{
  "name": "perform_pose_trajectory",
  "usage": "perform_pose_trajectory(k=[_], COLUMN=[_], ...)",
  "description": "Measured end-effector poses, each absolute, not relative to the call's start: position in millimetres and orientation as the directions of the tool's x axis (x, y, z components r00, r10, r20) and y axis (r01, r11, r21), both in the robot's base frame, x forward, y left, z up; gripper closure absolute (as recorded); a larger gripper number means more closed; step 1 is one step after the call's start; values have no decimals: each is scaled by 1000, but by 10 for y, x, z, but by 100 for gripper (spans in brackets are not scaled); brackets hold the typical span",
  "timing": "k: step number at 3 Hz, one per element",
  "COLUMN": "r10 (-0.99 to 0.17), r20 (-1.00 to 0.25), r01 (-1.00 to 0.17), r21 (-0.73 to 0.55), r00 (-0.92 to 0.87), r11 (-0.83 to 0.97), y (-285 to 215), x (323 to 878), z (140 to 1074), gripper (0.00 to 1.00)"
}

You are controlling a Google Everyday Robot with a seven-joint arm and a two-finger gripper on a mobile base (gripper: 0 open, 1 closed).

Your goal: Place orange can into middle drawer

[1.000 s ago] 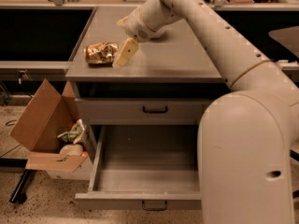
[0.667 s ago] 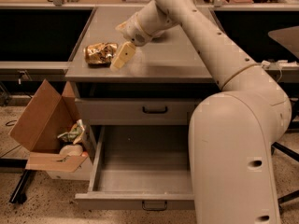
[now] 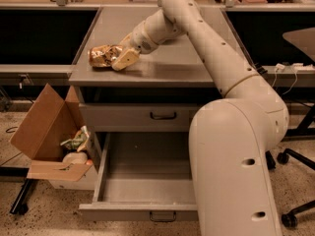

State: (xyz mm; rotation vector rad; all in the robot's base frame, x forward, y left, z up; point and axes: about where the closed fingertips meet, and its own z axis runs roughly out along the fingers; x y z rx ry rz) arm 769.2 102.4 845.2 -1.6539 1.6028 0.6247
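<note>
The orange can [image 3: 101, 55] lies on its side on the grey cabinet top [image 3: 162, 68], near the left front edge. My gripper [image 3: 119, 59] reaches down from the right and sits against the can's right end, partly covering it. The middle drawer [image 3: 147, 188] is pulled out below, and its deep grey tray holds nothing. Its front panel with the dark loop handle [image 3: 162, 216] faces me at the bottom. My arm's large body [image 3: 236, 166] hides the drawer's right part.
A closed grey drawer front [image 3: 138, 117] with the same handle sits above the open drawer. An open cardboard box [image 3: 44, 132] with rubbish stands on the floor at the left. Chair wheels [image 3: 290, 191] are at the right. Black panels flank the cabinet.
My gripper has moved left along the cabinet top and now sits against the can's right end. The can and the drawer have not moved.
</note>
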Motion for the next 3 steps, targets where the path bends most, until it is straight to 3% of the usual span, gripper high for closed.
perform_pose_trajectory(k=[1,2,3], r10=[-600,-592,-601], r20=[-787,-776,-757], r01=[-980,-968,-961], r21=[-200,-248,-265], r00=[145,218,256], r11=[25,-32,-76], y=[987,823,570], x=[7609,7356,6972], z=[8586,8678,8678], gripper=[79,99,100])
